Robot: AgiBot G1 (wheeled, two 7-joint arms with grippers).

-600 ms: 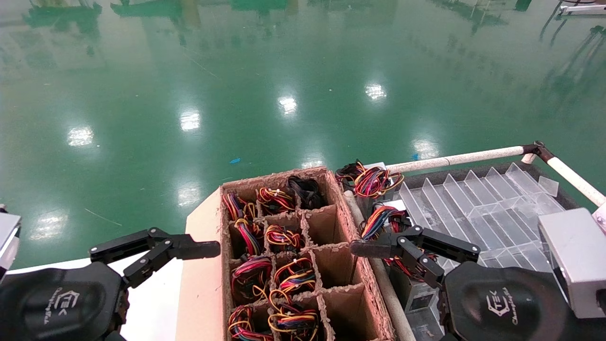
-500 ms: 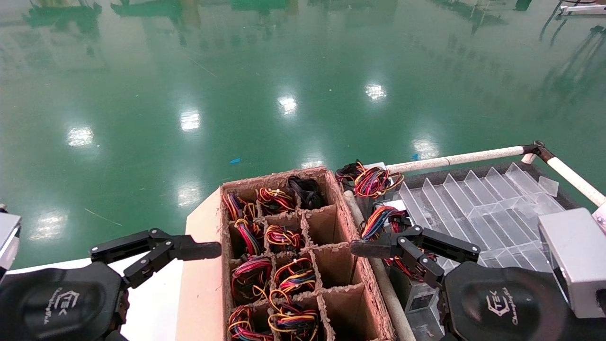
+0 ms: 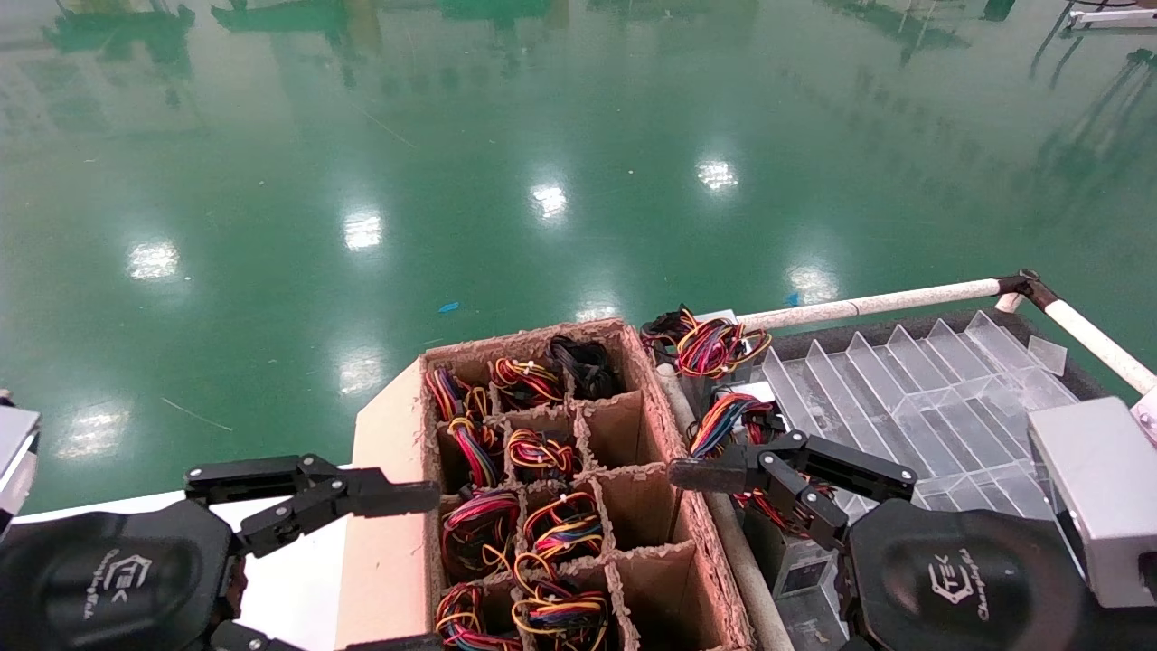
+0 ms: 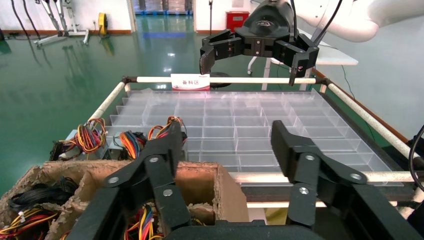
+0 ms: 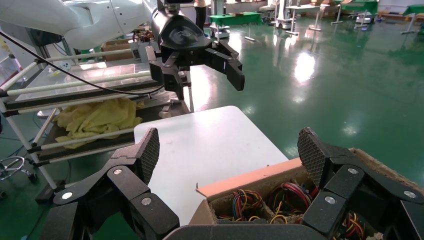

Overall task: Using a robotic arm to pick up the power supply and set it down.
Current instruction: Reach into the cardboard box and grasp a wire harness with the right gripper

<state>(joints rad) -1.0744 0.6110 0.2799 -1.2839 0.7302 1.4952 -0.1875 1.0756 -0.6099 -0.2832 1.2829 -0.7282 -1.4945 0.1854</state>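
Head view: left end effector (image 3: 389, 561) has partly closed beside the cardboard box (image 3: 651, 389).

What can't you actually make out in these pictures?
- Metal bodies of the power supplies in the cardboard box: head view, buried under wire bundles and dividers.
- Near end of the box: cut off by the head view's bottom edge.
- Red sign on the rail: left wrist view, lettering too small.

Two hands (image 3: 398, 493) (image 3: 700, 475), one cardboard box (image 3: 651, 407)
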